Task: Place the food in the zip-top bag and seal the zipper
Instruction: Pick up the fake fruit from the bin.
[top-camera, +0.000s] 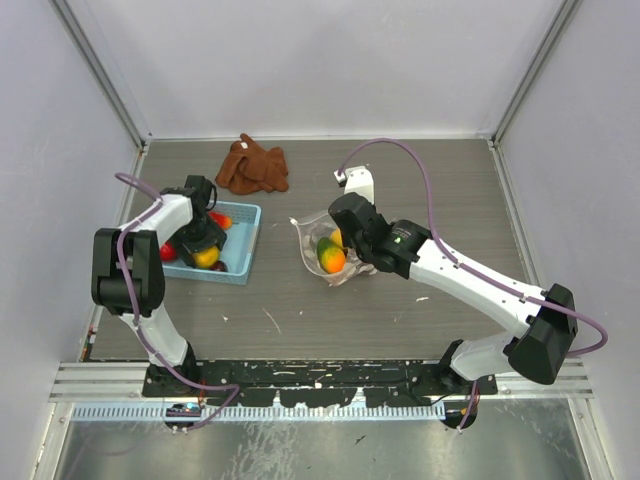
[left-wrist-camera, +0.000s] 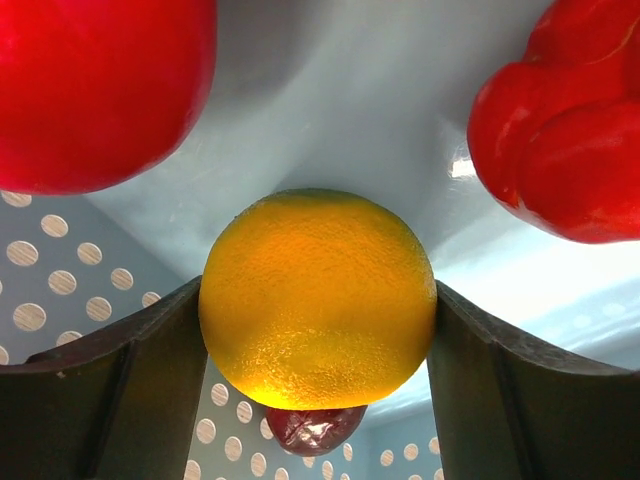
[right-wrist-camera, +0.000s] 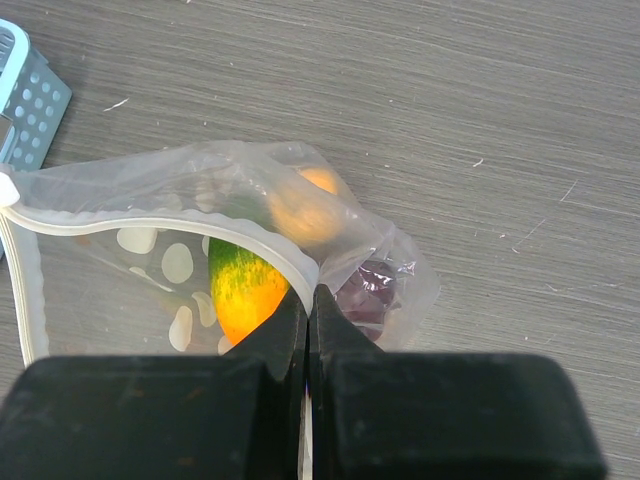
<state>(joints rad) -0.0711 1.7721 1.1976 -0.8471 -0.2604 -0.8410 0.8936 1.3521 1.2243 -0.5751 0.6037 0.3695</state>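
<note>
My left gripper (top-camera: 205, 252) is down in the light-blue basket (top-camera: 247, 238), shut on an orange toy fruit (left-wrist-camera: 317, 297). Its dark fingers (left-wrist-camera: 120, 390) press both sides of the fruit. Red toy food lies to its upper left (left-wrist-camera: 100, 85) and upper right (left-wrist-camera: 565, 130), and a dark purple piece (left-wrist-camera: 315, 428) lies beneath. My right gripper (right-wrist-camera: 309, 300) is shut on the zipper (right-wrist-camera: 200, 228) strip at the mouth of the clear zip-top bag (top-camera: 335, 250). The mouth is open. Inside lie a green-orange fruit (right-wrist-camera: 243, 288), a pale orange piece (right-wrist-camera: 305, 210) and a dark purple piece (right-wrist-camera: 368, 292).
A brown cloth (top-camera: 254, 166) lies crumpled at the back of the table, behind the basket. A white part of my right arm shows behind the bag. The basket's corner shows in the right wrist view (right-wrist-camera: 30, 100), left of the bag.
</note>
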